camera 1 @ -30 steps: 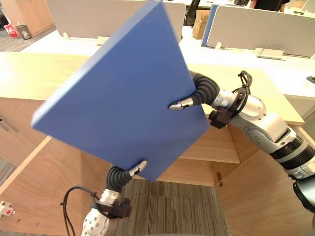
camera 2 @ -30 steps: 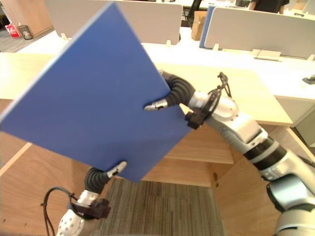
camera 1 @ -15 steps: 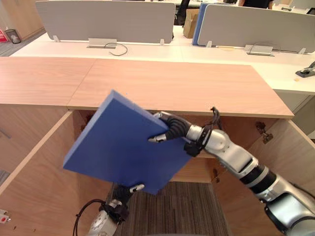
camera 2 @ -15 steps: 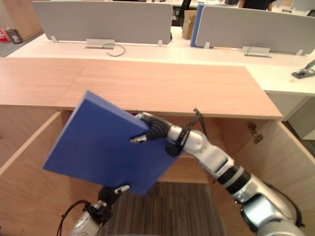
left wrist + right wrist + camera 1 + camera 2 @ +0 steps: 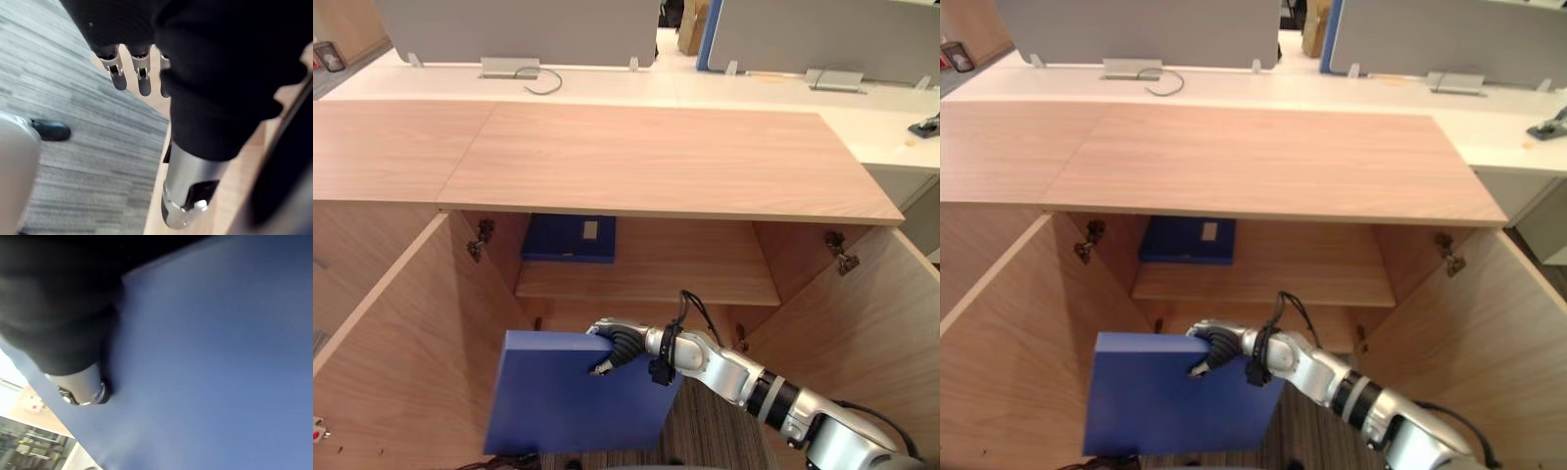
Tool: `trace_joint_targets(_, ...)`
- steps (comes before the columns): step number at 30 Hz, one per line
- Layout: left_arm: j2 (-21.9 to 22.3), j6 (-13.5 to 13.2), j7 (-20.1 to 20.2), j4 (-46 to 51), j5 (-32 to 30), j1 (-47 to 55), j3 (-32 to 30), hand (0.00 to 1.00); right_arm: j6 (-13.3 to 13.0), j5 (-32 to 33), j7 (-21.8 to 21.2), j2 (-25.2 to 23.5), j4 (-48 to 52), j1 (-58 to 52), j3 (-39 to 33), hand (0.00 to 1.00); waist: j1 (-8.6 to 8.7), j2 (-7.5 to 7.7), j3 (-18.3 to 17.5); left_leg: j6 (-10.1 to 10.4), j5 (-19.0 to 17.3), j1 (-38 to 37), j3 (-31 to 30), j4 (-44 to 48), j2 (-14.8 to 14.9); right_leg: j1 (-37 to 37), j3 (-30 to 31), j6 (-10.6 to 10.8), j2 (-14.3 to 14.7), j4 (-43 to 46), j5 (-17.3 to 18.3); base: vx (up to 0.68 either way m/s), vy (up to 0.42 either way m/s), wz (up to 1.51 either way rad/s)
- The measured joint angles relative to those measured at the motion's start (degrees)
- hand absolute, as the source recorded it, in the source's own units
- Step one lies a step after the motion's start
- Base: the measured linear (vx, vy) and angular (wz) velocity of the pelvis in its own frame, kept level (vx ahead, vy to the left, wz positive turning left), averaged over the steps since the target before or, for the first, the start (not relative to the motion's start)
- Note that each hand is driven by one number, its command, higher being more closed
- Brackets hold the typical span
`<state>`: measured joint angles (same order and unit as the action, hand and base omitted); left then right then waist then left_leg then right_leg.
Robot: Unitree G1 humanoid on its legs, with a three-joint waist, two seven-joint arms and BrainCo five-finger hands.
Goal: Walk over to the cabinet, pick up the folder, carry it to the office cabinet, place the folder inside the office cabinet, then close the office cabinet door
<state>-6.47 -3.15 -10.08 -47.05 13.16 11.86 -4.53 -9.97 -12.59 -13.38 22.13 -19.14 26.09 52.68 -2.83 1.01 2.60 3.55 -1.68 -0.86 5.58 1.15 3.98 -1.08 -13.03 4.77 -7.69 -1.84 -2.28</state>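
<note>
We find the flat blue folder [image 5: 573, 401] low before the open wooden cabinet [image 5: 656, 157], with the right robot hand [image 5: 610, 345] clamped on the folder's top edge. The left wrist view adds the left robot hand [image 5: 118, 74], its fingers straight over grey carpet [image 5: 73, 142].

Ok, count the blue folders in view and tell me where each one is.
2. One flat blue folder is held low in front of the open wooden cabinet by the right hand; a second blue folder lies on its shelf, back left. Others may be hidden.

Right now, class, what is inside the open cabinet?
On the shelf lies one dark blue box file, back left. What lies below the shelf is mostly hidden behind the held folder in the right hand.
</note>
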Motion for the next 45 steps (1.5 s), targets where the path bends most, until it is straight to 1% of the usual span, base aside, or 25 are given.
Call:
trace_joint_targets(2, 0.4, -0.1, -0.9, -1.6, -1.1, -0.9, -1.6, 0.00, 0.0, -1.2, 0.0, -1.6, -4.7, 0.0, -1.4, 1.00, -0.28, -0.33, 1.3, 0.0, 0.3, 0.4, -0.6, -0.1, -0.2, 0.0, -0.7, 0.0, -0.1, -0.2, -0.2, -0.03, 0.021, 0.21)
trace_joint_targets(3, 0.8, -0.3, -1.5, -2.5, -2.3, -2.2, -3.4, 0.00, 0.5, -4.4, 0.8, -3.6, -10.4, 0.4, -4.0, 1.00, -0.64, -0.67, 2.9, -0.2, 0.9, 1.6, -1.6, -0.2, -0.4, 0.3, -1.4, 0.0, -0.2, -1.1, -0.8, -0.04, 0.025, 0.28)
trace_joint_targets(7, 1.4, -0.7, -1.6, -3.1, -2.6, -3.5, -6.4, 0.00, 2.4, -7.9, 2.5, -4.5, -18.7, 1.3, -11.2, 1.00, -1.48, -1.61, 5.8, -0.5, 1.8, 3.6, -2.4, -0.4, -1.0, 1.8, -2.3, 0.1, -0.7, -1.6, -1.7, -0.03, 0.032, 0.15)
trace_joint_targets(9, 1.7, -0.9, -1.6, -3.1, -2.8, -3.5, -7.6, 0.00, 3.8, -6.8, 4.1, -4.9, -21.6, 1.9, -17.1, 1.00, -1.54, -2.24, 7.4, -0.7, 2.3, 4.1, -2.5, -0.7, -1.3, 2.3, -2.3, 0.1, -1.0, -1.7, -2.0, 0.00, 0.055, 0.05)
trace_joint_targets(10, 2.0, -0.9, -1.6, -3.1, -3.6, -3.5, -8.0, 0.00, 4.6, -3.5, 5.1, -5.0, -22.8, 1.8, -21.9, 1.00, -1.53, -2.66, 8.3, -0.8, 2.5, 4.1, -2.6, -0.9, -1.5, 2.3, -2.4, 0.2, -1.2, -1.7, -2.1, 0.00, 0.067, 0.04)
trace_joint_targets(11, 2.3, -1.1, -1.6, -3.1, -3.8, -3.5, -8.3, 0.00, 5.4, 2.4, 6.0, -5.6, -23.6, 1.8, -27.3, 1.00, -1.56, -3.13, 9.1, -0.9, 2.6, 4.2, -2.6, -0.9, -1.7, 2.4, -2.4, 0.3, -1.3, -1.7, -2.2, 0.00, 0.065, 0.04)
trace_joint_targets(12, 2.4, -1.2, -1.6, -3.1, -3.8, -3.5, -8.3, 0.00, 5.5, 5.3, 6.6, -6.1, -23.9, 1.8, -30.5, 1.00, -1.61, -3.34, 9.4, -1.0, 2.6, 4.4, -2.6, -0.9, -1.8, 2.5, -2.4, 0.3, -1.4, -1.7, -2.3, -0.01, 0.058, 0.01)
trace_joint_targets(14, 2.9, -1.6, -0.9, -3.1, -3.6, -3.7, -8.4, 0.00, 5.4, 23.3, 9.7, -9.0, -26.2, 3.4, -42.9, 1.00, -1.42, -4.22, 10.7, -1.1, 3.3, 6.1, -2.6, -0.9, -1.9, 4.3, -2.3, 0.2, -1.6, -1.7, -3.0, -0.02, 0.035, 0.00)
trace_joint_targets(15, 3.1, -1.6, -0.7, -3.1, -3.6, -3.9, -8.4, 0.00, 5.4, 27.6, 10.5, -9.9, -27.1, 4.1, -45.7, 1.00, -1.43, -4.44, 11.4, -1.1, 3.4, 6.1, -2.6, -0.9, -1.9, 4.3, -2.3, 0.2, -1.6, -1.7, -3.1, 0.00, 0.000, 0.00)
trace_joint_targets(16, 3.3, -1.7, -0.5, -3.1, -3.3, -3.9, -8.5, 0.00, 5.1, 36.1, 11.9, -11.0, -28.4, 5.1, -49.6, 1.00, -1.51, -4.81, 11.9, -1.1, 3.5, 6.1, -2.6, -0.9, -1.9, 4.3, -2.3, 0.2, -1.6, -1.7, -3.2, 0.00, 0.000, 0.00)
trace_joint_targets(17, 4.0, -1.8, -0.1, -3.1, -2.3, -3.9, -9.1, 0.00, 4.3, 48.6, 13.7, -12.4, -29.2, 6.0, -54.2, 1.00, -1.82, -5.36, 12.5, -1.0, 3.6, 6.1, -2.6, -1.0, -1.9, 4.3, -2.3, 0.2, -1.6, -1.7, -3.2, 0.00, 0.000, 0.00)
trace_joint_targets(18, 4.3, -1.8, -0.1, -3.1, -1.8, -3.9, -9.3, 0.00, 3.7, 52.4, 14.1, -13.0, -29.2, 6.3, -55.9, 1.00, -1.97, -5.52, 12.6, -1.0, 3.7, 6.1, -2.5, -1.0, -1.9, 4.3, -2.3, 0.1, -1.6, -1.7, -3.2, 0.00, 0.000, 0.00)
trace_joint_targets(19, 4.7, -1.8, -0.1, -3.0, -1.5, -3.9, -9.8, 0.00, 2.7, 58.3, 14.9, -13.7, -29.1, 6.8, -57.7, 1.00, -2.07, -5.69, 12.8, -0.9, 3.8, 6.1, -2.5, -1.1, -1.8, 4.4, -2.3, 0.1, -1.5, -1.7, -3.2, 0.00, 0.000, 0.00)
trace_joint_targets(20, 5.4, -1.8, -0.2, -2.9, -1.0, -3.9, -10.1, 0.00, 0.8, 68.7, 15.2, -14.8, -28.5, 7.6, -60.2, 1.00, -2.25, -5.90, 13.0, -0.7, 4.0, 6.1, -2.5, -1.4, -1.6, 4.5, -2.3, 0.1, -1.4, -1.7, -3.3, 0.00, 0.000, 0.00)
trace_joint_targets(22, 6.4, -2.0, -0.4, -2.8, -0.6, -4.0, -10.1, 0.00, -1.4, 80.3, 15.1, -16.2, -26.0, 8.1, -62.9, 1.00, -2.63, -6.12, 13.2, -0.7, 4.1, 6.9, -2.5, -1.3, -1.5, 5.4, -2.3, 0.1, -1.4, -1.4, -3.3, 0.00, 0.000, 0.00)
trace_joint_targets(25, 7.4, -2.0, -1.1, -1.8, -0.3, -4.1, -10.6, 0.00, -5.9, 90.7, 15.0, -17.8, -20.9, 8.5, -67.6, 1.00, -3.15, -6.43, 13.5, -0.7, 4.3, 7.7, -2.6, -1.3, -1.2, 6.2, -2.4, 0.1, -1.4, -1.2, -3.3, 0.01, 0.004, 0.02)
trace_joint_targets(26, 7.6, -2.1, -1.5, -1.7, -0.4, -4.1, -10.8, 0.00, -8.4, 93.3, 15.1, -18.3, -20.2, 9.1, -69.5, 1.00, -3.42, -6.46, 13.5, -0.7, 4.3, 7.8, -2.6, -1.3, -1.2, 6.2, -2.5, 0.1, -1.5, -1.2, -3.2, 0.05, 0.019, 0.04)
trace_joint_targets(27, 7.6, -2.1, -1.6, -1.6, -0.4, -4.1, -10.8, 0.00, -10.2, 94.8, 15.4, -18.3, -19.8, 9.6, -70.8, 1.00, -3.64, -6.49, 13.7, -0.7, 4.3, 7.9, -2.7, -1.2, -1.2, 6.2, -2.6, 0.1, -1.6, -1.1, -3.2, 0.04, 0.020, 0.05)
trace_joint_targets(29, 7.7, -2.1, -1.6, -0.8, -0.4, -4.1, -10.8, 0.00, -11.8, 95.2, 16.2, -18.3, -18.7, 10.6, -72.7, 1.00, -3.62, -6.64, 14.6, -0.6, 4.2, 8.4, -2.9, -0.3, -1.3, 6.4, -2.9, 0.3, -2.1, -0.1, -2.6, 0.02, 0.038, 0.12)
trace_joint_targets(30, 8.1, -2.2, -1.7, 0.1, -0.7, -4.1, -10.8, 0.00, -13.1, 95.8, 17.1, -17.9, -17.8, 12.3, -74.5, 1.00, -3.63, -6.95, 15.2, -0.5, 3.4, 10.9, -3.3, 2.3, -1.3, 9.0, -3.5, 0.3, -2.7, 3.3, -1.1, -0.01, 0.048, 0.16)
trace_joint_targets(33, 8.1, -2.5, -1.8, 0.5, -0.8, -4.9, -10.8, 0.00, -14.0, 96.2, 19.3, -16.5, -17.4, 17.5, -77.4, 1.00, -3.62, -7.70, 18.3, -0.7, 0.5, 15.0, -3.6, 9.3, -1.1, 13.2, -3.7, 0.3, -4.0, 11.4, 2.5, -0.06, 0.029, 0.13)
trace_joint_targets(36, 8.1, -2.6, -1.8, 0.5, -0.2, -4.9, -10.6, 0.00, -13.3, 95.5, 22.6, -12.9, -17.4, 24.0, -78.3, 1.00, -3.53, -8.69, 20.3, -1.1, -4.4, 23.1, -4.3, 20.9, -1.0, 21.0, -3.0, 0.1, -5.9, 23.0, 7.3, -0.08, 0.000, 0.06)
trace_joint_targets(40, 8.1, -2.5, -1.1, 0.2, 1.2, -4.9, -10.2, 0.00, -10.1, 93.5, 25.3, -7.1, -19.0, 32.5, -77.2, 1.00, -3.45, -9.88, 22.5, -1.8, -11.6, 33.6, -4.2, 37.0, -0.8, 31.4, -0.1, 0.4, -8.3, 38.3, 13.7, -0.10, -0.002, -0.06)
trace_joint_targets(42, 8.1, -2.2, -0.5, 0.1, 1.5, -4.9, -10.1, 0.00, -8.8, 93.4, 27.0, -4.2, -21.7, 38.0, -75.0, 1.00, -3.16, -10.17, 23.3, -2.3, -15.7, 38.3, -3.4, 45.5, -1.0, 36.8, 2.3, 0.8, -9.7, 47.0, 17.5, -0.14, 0.012, -0.09)
trace_joint_targets(45, 8.0, -2.1, 0.0, 0.0, 1.5, -5.3, -9.9, 0.00, -7.1, 92.3, 27.8, -0.3, -23.3, 42.1, -70.1, 1.00, -2.93, -10.63, 23.9, -2.6, -18.6, 43.7, -3.3, 53.6, -1.3, 42.3, 3.8, 1.2, -11.5, 55.2, 20.5, -0.12, 0.023, 0.08)
